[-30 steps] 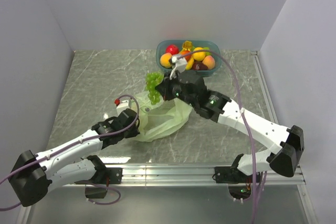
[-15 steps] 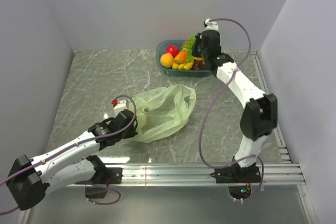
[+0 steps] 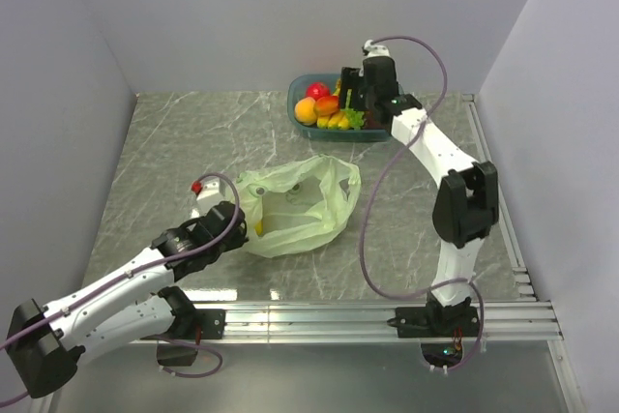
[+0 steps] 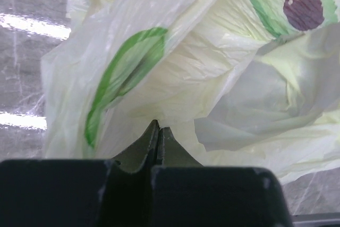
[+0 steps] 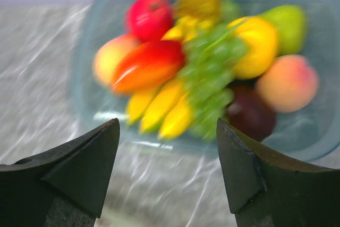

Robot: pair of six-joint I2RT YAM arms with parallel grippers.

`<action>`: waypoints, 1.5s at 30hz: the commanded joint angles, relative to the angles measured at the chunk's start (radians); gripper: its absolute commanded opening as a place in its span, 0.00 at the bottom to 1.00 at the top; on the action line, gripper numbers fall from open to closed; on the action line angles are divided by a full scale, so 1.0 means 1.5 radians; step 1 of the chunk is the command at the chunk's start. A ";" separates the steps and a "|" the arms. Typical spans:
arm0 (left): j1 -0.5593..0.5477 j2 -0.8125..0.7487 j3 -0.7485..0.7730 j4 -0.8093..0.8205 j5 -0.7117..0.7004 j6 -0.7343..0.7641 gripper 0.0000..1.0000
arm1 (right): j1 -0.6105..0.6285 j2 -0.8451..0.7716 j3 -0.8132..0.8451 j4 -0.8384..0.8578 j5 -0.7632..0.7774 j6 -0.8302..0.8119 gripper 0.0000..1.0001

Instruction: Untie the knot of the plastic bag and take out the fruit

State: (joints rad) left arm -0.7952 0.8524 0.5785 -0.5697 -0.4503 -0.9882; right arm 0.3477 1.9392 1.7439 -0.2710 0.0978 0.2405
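From above, the thin, crinkly, pale yellow-green plastic bag [image 3: 302, 202] is lying near the middle of the grey marbled table [image 3: 164, 142]. Bare surface is lying open to its left, right and far side. The left gripper [image 3: 240, 222] is reaching in from the lower left and meeting the bag's left edge. The deep teal plastic bowl [image 3: 294, 96] is sitting at the upper middle of the frame, close against the white back wall [image 3: 290, 7], only a small gap from the bag. The right gripper [image 3: 350, 103] is hovering over the bowl's right half, above the piled fruit.

In the left wrist view, the two dark fingers [image 4: 141, 150] are pressing together at the bottom centre, pinching a fold of the bag [image 4: 212, 78]. Creases are fanning out from their tips. This view is also showing green printed shapes on the film, too small to read from above.

In the right wrist view, which is blurred, the fingers [image 5: 85, 163] are standing spread and empty in the lower corners. The bowl [image 5: 85, 51] is filling the frame beyond them. The green grape bunch [image 5: 210, 78] is lying on the pile, across the yellow banana bunch [image 5: 159, 110] and beside the red-orange mango [image 5: 146, 65], with a red apple [image 5: 149, 17] behind.
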 commanded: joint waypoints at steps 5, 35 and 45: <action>0.001 -0.023 0.039 -0.085 -0.087 -0.107 0.01 | 0.187 -0.230 -0.178 0.053 -0.177 -0.064 0.77; 0.000 0.014 0.164 -0.148 -0.098 -0.084 0.01 | 0.388 -0.008 -0.409 0.542 -0.246 0.170 0.89; 0.000 0.075 0.193 -0.142 -0.079 -0.045 0.00 | 0.391 0.074 -0.338 0.551 -0.330 0.180 0.93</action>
State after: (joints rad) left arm -0.7952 0.9565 0.8249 -0.7910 -0.5797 -1.0847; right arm 0.9234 2.0369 1.1984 0.4946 -0.3202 0.5098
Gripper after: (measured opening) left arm 0.012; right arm 0.922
